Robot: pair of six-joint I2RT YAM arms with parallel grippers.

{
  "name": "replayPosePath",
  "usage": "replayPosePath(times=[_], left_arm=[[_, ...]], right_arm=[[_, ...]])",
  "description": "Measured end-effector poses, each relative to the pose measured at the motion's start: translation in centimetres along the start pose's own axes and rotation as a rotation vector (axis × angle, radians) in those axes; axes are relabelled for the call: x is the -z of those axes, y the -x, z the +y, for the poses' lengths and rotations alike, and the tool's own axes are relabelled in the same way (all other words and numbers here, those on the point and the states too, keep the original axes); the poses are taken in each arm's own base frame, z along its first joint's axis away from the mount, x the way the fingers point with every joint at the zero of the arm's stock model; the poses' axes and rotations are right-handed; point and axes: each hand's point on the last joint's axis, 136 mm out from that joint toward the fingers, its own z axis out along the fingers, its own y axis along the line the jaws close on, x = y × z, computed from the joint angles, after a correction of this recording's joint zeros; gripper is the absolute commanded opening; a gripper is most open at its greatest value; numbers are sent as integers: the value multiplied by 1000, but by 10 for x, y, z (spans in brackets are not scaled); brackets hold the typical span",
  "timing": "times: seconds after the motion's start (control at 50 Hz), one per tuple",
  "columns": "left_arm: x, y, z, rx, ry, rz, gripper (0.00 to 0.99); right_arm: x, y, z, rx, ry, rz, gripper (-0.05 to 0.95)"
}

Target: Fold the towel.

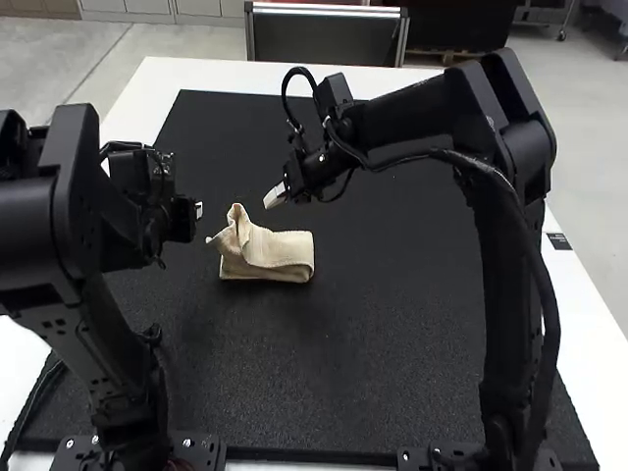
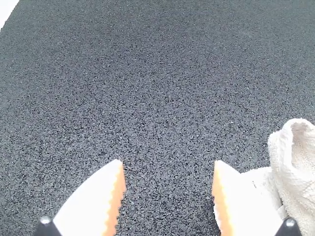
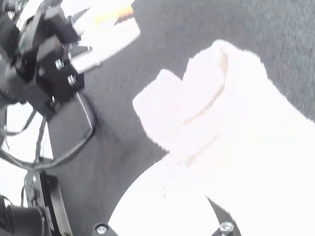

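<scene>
In the high view, the left end effector (image 1: pixel 199 210) is left of the upper centre of the frame, near the towel (image 1: pixel 280 252); in the left wrist view, the left end effector (image 2: pixel 168 161) has its two fingers wide apart, with nothing between. The right end effector (image 1: pixel 274 195) is above the towel, its fingers closed together. A small dark label (image 1: pixel 558 241) is at the frame's right side, on the white tabletop (image 1: pixel 579 294). The towel, cream and folded into a compact bundle, lies left of centre on the black mat (image 1: pixel 392 343), its left end standing in a loose peak.
</scene>
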Motion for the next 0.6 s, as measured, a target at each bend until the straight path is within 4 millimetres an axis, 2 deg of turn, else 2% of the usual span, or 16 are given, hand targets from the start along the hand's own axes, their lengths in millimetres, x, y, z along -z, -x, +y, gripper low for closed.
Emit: replayPosePath(times=[0.1, 0.22, 0.4, 0.6], left_arm=[[0, 0, 0, 0, 0, 0, 449], [0, 0, 0, 0, 0, 0, 449], [3, 5, 0, -6, 2, -16, 449], [7, 14, -1, -16, 4, -41, 449]], right_arm=[[-4, -18, -6, -10, -4, 35, -20], [-7, -31, -11, -12, -9, 54, -20], [-9, -35, -15, 8, -12, 46, -20], [-15, -29, -15, 41, -10, 25, -20]])
